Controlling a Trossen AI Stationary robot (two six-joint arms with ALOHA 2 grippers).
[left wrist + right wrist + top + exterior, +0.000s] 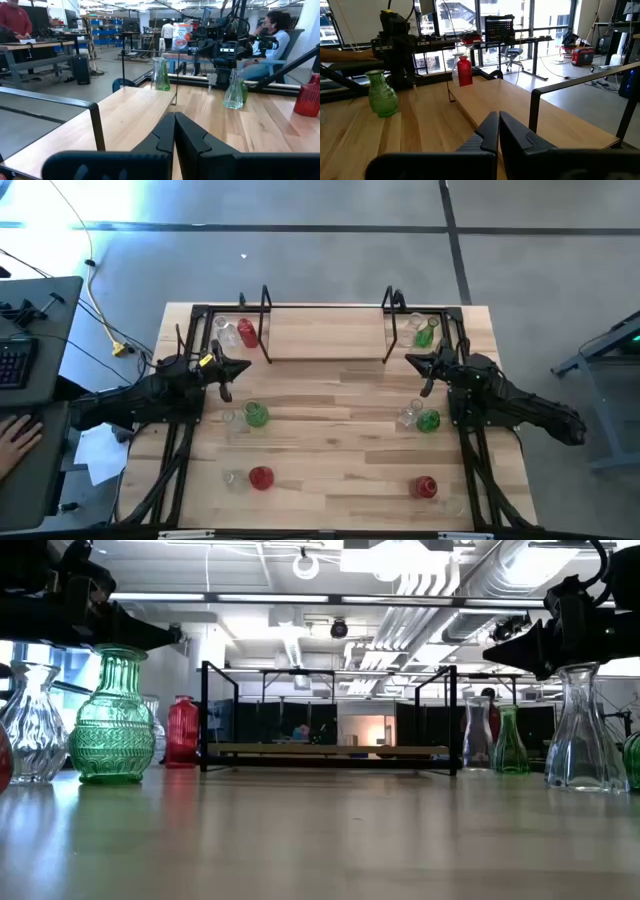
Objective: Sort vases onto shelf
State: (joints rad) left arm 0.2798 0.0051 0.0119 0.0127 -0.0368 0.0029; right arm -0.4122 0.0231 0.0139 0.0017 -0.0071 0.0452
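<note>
High view: light-wood bench on grey concrete floor; shelf at far edge, vases scattered beside and in front. Left gripper and right gripper both closed, empty. Low view: open-plan room w/ ceiling ducts. Wrist views: desks, windows, people seated.

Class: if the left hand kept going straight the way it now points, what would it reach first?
The left hand, shut, points across the shelf board. Nothing stands on it; the first thing in line looks like the wire frame at the shelf's far end, though depth is unclear.
</note>
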